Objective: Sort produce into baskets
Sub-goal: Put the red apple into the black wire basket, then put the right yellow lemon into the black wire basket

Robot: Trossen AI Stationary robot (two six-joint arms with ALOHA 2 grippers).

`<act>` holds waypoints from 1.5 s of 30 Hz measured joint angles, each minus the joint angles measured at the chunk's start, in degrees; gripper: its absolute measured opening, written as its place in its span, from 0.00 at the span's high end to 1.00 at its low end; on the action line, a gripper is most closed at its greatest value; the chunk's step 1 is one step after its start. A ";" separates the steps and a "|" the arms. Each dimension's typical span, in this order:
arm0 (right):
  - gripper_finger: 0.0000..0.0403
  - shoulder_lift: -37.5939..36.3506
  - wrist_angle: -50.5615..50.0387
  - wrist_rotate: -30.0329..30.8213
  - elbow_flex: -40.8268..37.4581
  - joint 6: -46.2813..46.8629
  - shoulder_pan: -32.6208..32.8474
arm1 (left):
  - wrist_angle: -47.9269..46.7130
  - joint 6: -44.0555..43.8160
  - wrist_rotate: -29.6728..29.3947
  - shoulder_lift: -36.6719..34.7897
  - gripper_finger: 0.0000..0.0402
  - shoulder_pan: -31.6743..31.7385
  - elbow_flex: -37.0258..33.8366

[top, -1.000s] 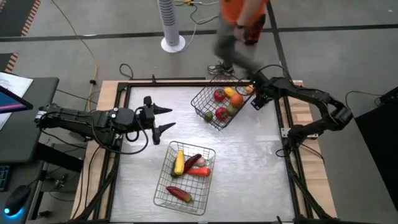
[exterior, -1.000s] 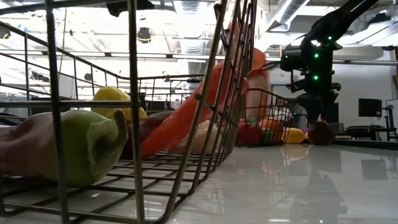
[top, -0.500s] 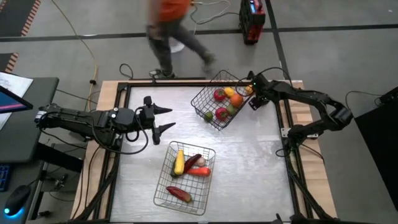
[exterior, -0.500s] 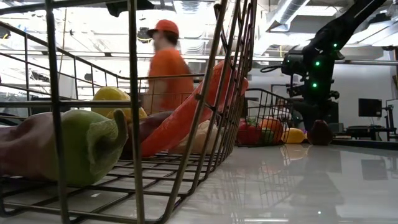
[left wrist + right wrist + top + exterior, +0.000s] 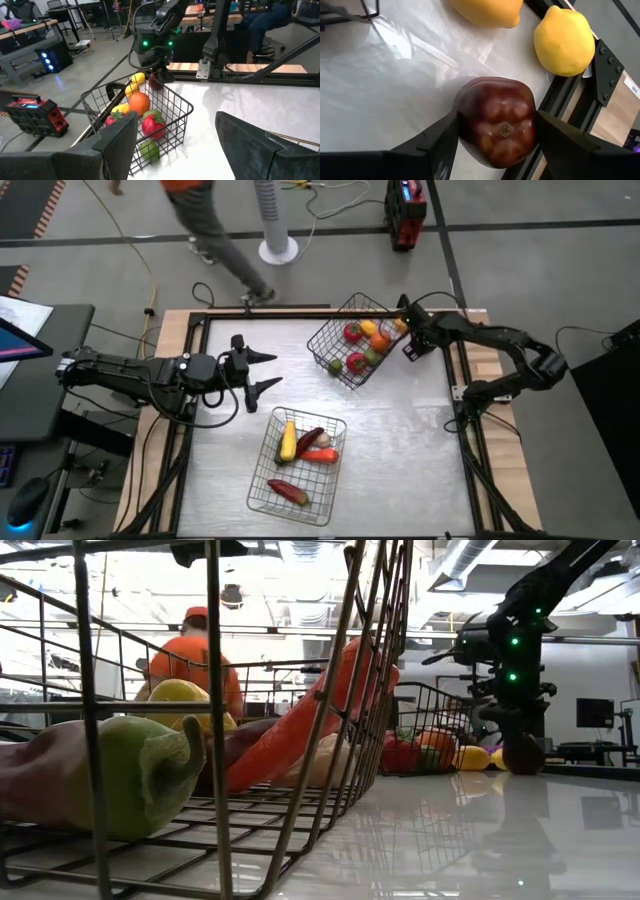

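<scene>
At two o'clock on the table, the right gripper [image 5: 492, 131] pinches a maroon fruit [image 5: 496, 127] beside the round-produce basket [image 5: 330, 345], presumably to load it; left gripper [image 5: 262, 370] waits spread.

High view straight down; low view level, through near basket [image 5: 250, 740] (both show it).

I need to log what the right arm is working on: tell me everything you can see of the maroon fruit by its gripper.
The maroon fruit is round and lobed, glossy dark red with paler mottling, a small brown stem dimple facing the wrist camera. It looks like plastic. It sits on the white table outside the far basket, near the table's frame, beside a yellow lemon. The right gripper brackets it, fingers close on both sides; contact isn't certain.
</scene>
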 joint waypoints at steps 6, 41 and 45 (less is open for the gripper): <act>0.33 0.00 -6.37 -0.32 1.73 2.71 4.57 | -0.07 -0.13 -0.01 0.00 0.36 -0.01 0.00; 0.20 5.98 -4.97 -3.28 29.40 3.79 23.27 | 0.00 -0.70 0.34 -0.01 0.36 -0.01 0.00; 0.14 7.19 -5.92 -3.31 29.37 1.79 19.26 | -0.04 -0.70 0.32 -0.01 0.36 -0.01 0.00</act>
